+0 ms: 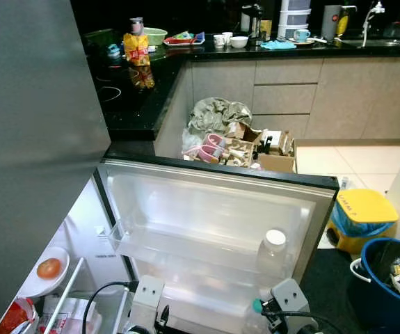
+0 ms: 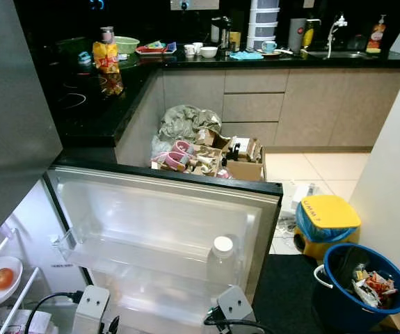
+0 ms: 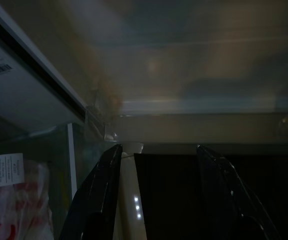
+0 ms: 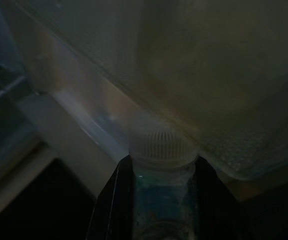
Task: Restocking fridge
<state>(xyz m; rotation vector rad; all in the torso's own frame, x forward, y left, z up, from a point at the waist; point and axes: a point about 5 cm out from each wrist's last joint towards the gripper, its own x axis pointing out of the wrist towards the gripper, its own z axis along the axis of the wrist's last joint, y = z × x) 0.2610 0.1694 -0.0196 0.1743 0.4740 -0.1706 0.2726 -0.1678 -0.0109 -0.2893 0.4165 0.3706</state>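
The right gripper (image 4: 159,200) was clenched on a bottle (image 4: 161,150) with a white ribbed cap, its black fingers (image 4: 111,200) pressed to both sides of the neck, the fridge door (image 1: 220,209) close ahead of it. Beyond that gripper, a second bottle (image 1: 273,250) with a white cap stood in the door's shelf (image 1: 186,243). The left gripper (image 3: 159,200) was released, fingers spread and holding nothing, just beside the fridge's edge. Further to its left, a tomato (image 1: 49,268) lay on a plate (image 1: 36,282) inside.

Silver wrist blocks (image 1: 147,292), black cable (image 1: 99,296), long black claw fingers (image 3: 96,200)
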